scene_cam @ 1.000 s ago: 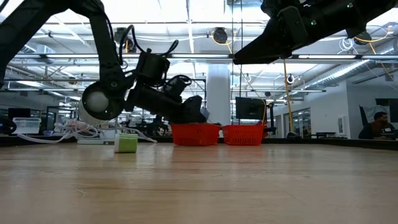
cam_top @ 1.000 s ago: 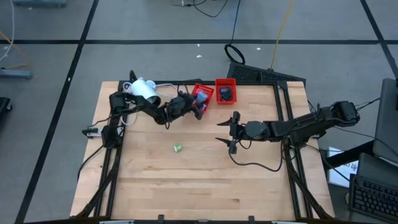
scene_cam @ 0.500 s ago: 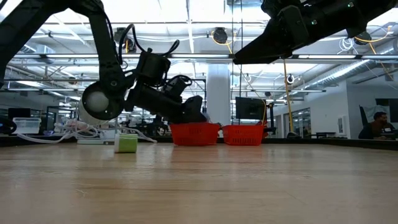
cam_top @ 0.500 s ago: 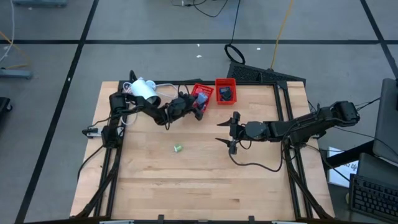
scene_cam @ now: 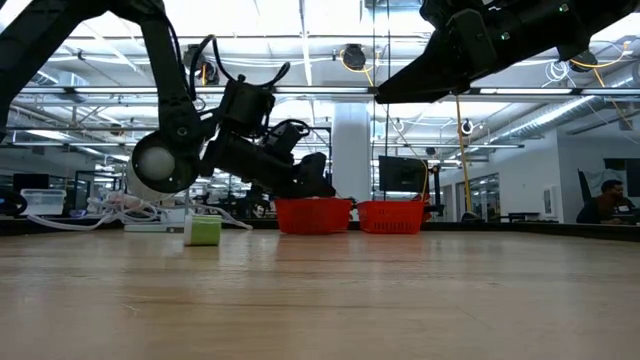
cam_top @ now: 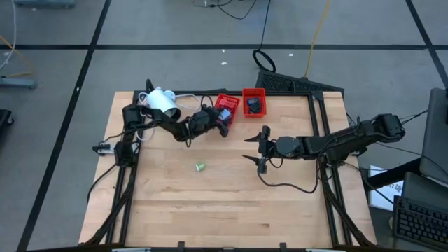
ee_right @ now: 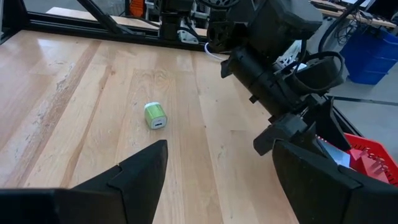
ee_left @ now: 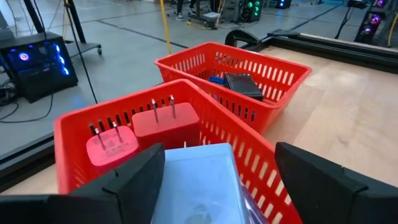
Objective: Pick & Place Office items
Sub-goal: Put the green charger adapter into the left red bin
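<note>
My left gripper (cam_top: 222, 121) (ee_left: 217, 168) hovers at the left red tray (cam_top: 228, 103) (ee_left: 124, 109), opening around a pale white-blue block (ee_left: 196, 186). Two red plug-like pieces (ee_left: 165, 121) lie in that tray. The right red tray (cam_top: 253, 101) (ee_left: 273, 65) holds a black piece (ee_left: 244, 84) and a blue one. A green piece (cam_top: 200, 166) (scene_cam: 202, 230) (ee_right: 155, 116) rests on the bare wood. My right gripper (cam_top: 257, 148) (ee_right: 217, 162) is open and hangs above the table middle, to the right of the green piece. My left gripper is releasing the pale white-blue block (ee_left: 186, 168) between its two fingers, one on each side. The fingers come slanting from the table's left, toward the trays. The block lies in the left tray.
A white cylindrical device (cam_top: 162, 100) with cables lies at the far left corner, behind my left arm. The two trays stand side by side at the far edge. Open wood stretches across the near half around the green piece.
My left gripper has edged slightly toward the left red tray, opening around the pale block. The right arm and the green piece have kept still.
</note>
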Motion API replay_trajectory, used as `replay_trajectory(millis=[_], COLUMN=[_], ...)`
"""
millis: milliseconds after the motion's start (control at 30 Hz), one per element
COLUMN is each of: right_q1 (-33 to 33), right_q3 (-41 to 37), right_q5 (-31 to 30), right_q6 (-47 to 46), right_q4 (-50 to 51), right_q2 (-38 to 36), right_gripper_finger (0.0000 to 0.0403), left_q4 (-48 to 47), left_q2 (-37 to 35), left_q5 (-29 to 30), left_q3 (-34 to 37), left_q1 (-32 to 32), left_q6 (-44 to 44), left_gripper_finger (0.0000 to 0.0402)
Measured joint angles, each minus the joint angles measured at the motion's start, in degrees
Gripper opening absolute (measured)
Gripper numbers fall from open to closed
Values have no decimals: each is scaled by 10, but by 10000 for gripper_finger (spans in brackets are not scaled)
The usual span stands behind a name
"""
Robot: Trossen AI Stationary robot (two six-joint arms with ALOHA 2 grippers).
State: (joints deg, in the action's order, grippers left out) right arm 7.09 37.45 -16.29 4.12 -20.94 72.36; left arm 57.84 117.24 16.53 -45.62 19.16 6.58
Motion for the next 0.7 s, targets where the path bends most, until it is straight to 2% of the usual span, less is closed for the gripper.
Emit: replay_trajectory(millis=[200,700], right_q1=[0,0], right_q3=[0,0], right_q5=[0,0], right_q6=[0,0], right_q4=[2,2], right_q2=[0,0], right_gripper_finger=[279,279], left_q4=[-55,-408], left_q2=[-51,-269], left_q5=[-1,0], left_q3=[1,1], left_q1=[-15,-93], left_q6=[-15,-18], left_gripper_finger=[310,310])
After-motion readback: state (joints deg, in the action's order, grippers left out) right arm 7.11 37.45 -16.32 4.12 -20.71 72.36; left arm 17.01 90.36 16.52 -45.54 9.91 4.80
